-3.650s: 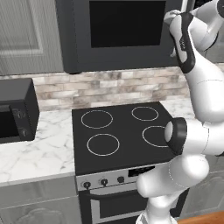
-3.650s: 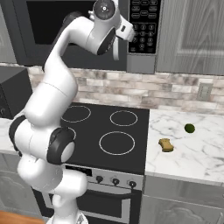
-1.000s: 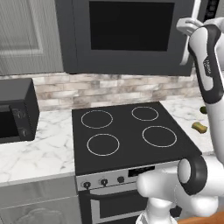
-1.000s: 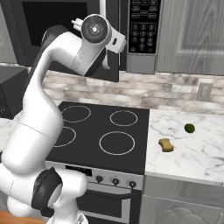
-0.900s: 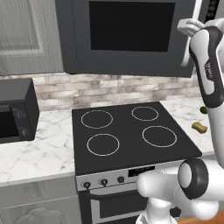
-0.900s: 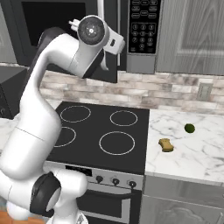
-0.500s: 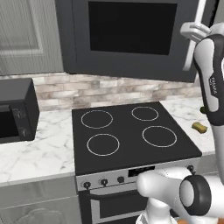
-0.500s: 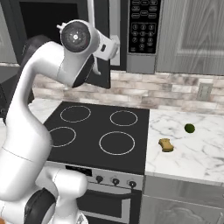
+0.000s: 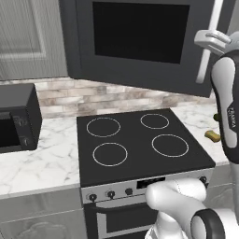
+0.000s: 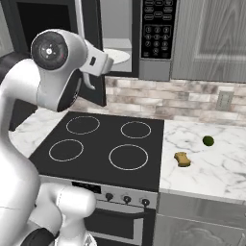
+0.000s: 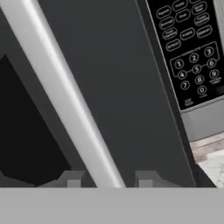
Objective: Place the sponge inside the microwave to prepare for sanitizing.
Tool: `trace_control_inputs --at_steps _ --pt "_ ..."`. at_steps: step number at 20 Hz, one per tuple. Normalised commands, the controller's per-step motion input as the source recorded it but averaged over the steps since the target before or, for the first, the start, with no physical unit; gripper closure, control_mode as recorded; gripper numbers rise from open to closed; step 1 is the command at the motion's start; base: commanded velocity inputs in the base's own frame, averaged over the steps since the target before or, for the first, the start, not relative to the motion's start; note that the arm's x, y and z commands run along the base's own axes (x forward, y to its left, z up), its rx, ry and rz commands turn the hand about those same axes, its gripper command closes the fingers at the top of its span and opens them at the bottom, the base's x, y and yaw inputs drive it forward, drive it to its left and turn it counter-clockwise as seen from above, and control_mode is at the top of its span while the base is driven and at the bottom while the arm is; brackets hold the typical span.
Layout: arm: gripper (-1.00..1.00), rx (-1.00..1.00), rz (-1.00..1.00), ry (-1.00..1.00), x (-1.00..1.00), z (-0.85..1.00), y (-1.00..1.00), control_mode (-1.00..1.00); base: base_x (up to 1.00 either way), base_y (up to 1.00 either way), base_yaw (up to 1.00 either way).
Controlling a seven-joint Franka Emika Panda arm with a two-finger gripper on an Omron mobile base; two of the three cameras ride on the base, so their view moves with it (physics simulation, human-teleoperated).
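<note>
The microwave [image 10: 144,38] hangs above the stove, its door [image 9: 140,42] swung open toward me. Its white turntable [image 10: 117,55] shows inside and the keypad [image 11: 190,48] sits to the right. My gripper [image 11: 107,177] is open around the door's long silver handle [image 11: 65,96], which runs between the fingertips [image 11: 146,178]. In the left base view the gripper [image 9: 207,44] is around the handle [image 9: 212,18] at the door's right edge. The sponge [image 10: 182,159], a small yellow-tan block, lies on the marble counter right of the stove, far below the gripper. The sponge [image 9: 213,136] also peeks out beside my arm.
A small round green ball [image 10: 208,141] lies on the counter behind the sponge. The black four-ring stove [image 9: 140,144] is directly below the open door. A black boxy appliance [image 9: 16,116] stands on the left counter. My own arm [image 10: 53,72] crosses in front of the door.
The microwave door has swung further open, pulled out by my gripper on its handle. The sponge and the green ball have not moved.
</note>
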Motion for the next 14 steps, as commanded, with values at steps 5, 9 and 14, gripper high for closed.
trace_control_inputs --at_steps 5,9,14 --pt "1.00 0.00 -0.01 0.00 -0.70 0.06 0.21 -1.00 0.00 0.00 0.00" --pt "1.00 0.00 -0.01 0.00 -0.64 0.03 0.29 -1.00 0.00 0.00 0.00" --pt "-1.00 0.00 0.00 0.00 -0.56 0.00 0.29 -1.00 0.00 0.00 0.00"
